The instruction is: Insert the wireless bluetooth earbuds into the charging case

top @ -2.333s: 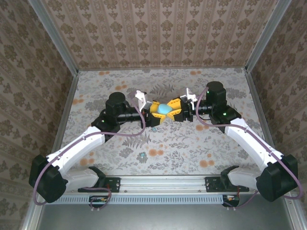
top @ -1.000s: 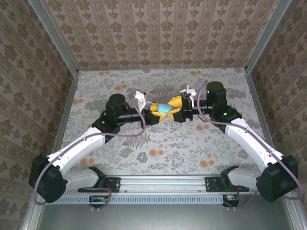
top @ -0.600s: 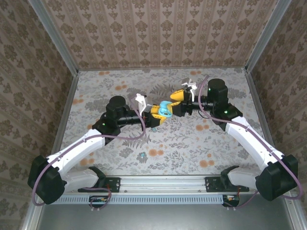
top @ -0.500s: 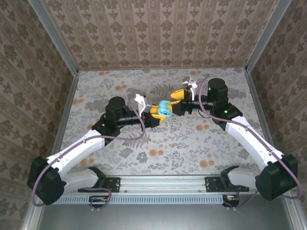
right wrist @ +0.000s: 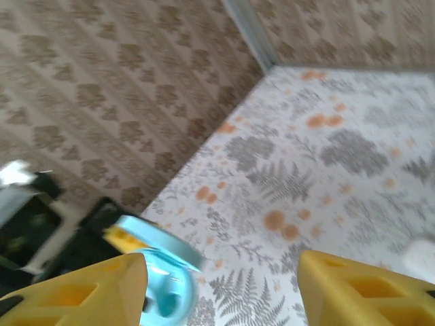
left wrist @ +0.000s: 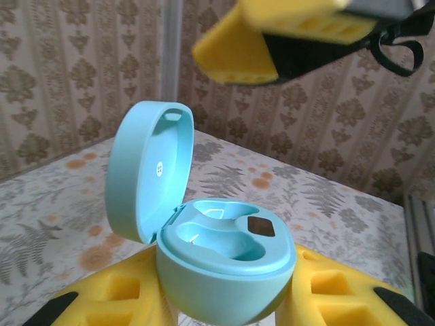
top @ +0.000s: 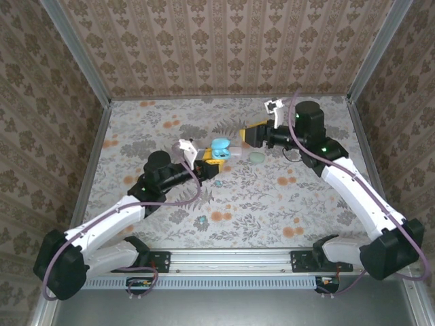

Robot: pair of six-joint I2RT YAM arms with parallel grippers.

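Note:
My left gripper (top: 214, 158) is shut on the base of a teal charging case (top: 219, 148), held above the table with its lid standing open. In the left wrist view the case (left wrist: 224, 272) sits between my yellow fingers (left wrist: 122, 305), both sockets empty, lid (left wrist: 146, 170) tilted back to the left. My right gripper (top: 247, 136) hangs open just right of the case, apart from it, holding nothing. From the right wrist the case (right wrist: 163, 288) shows low left beside one finger of the right gripper (right wrist: 221, 292). Two tiny teal earbuds (top: 218, 183) (top: 202, 219) lie on the table.
A pale rounded object (top: 257, 157) lies on the patterned table (top: 306, 204) below the right gripper; it shows as a whitish blur (right wrist: 421, 255) at the right wrist view's edge. Papered walls (top: 224, 47) close in the back and sides.
Both grippers were at the closed case; now its lid is open. The right gripper has drawn back up and right, empty. The left arm pulled the case slightly left and lower.

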